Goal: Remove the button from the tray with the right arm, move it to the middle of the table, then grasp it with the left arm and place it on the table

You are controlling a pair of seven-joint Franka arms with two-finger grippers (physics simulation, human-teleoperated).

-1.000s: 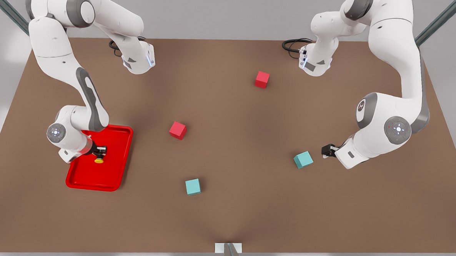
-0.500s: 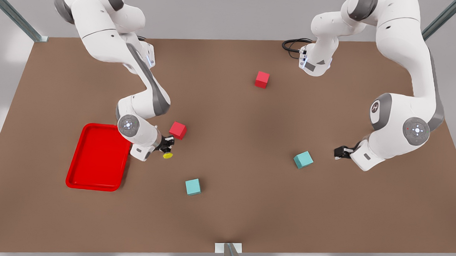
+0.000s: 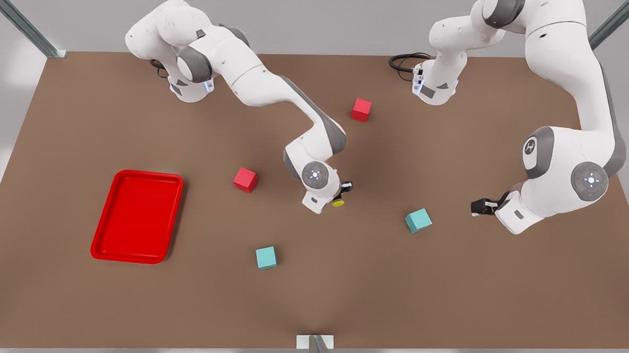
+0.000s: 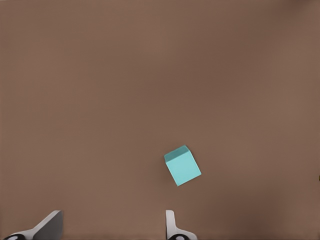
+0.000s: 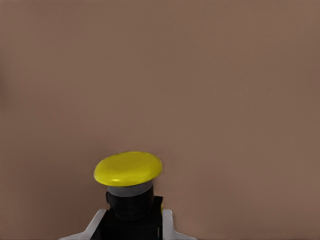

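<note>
The button (image 3: 338,202), yellow cap on a dark base, hangs above the middle of the table (image 3: 309,293) with my right gripper (image 3: 344,191) shut on its base. In the right wrist view the button (image 5: 128,168) sits between the right gripper's (image 5: 131,220) fingers, cap pointing away from the wrist. The red tray (image 3: 137,216) lies at the front view's left with nothing in it. My left gripper (image 3: 477,207) hovers open at the front view's right, a short way from a teal cube (image 3: 417,220). That teal cube (image 4: 183,166) lies just beyond the open left gripper (image 4: 110,227).
A red cube (image 3: 245,179) lies between the tray and the button. Another red cube (image 3: 361,109) sits farther back, and a second teal cube (image 3: 266,257) is nearer the front edge. A black cable (image 3: 404,61) loops at the back by one arm base.
My right arm has carried the button out of the tray and across to the table's middle, toward the front view's right. My left gripper has drifted slightly away from the teal cube.
</note>
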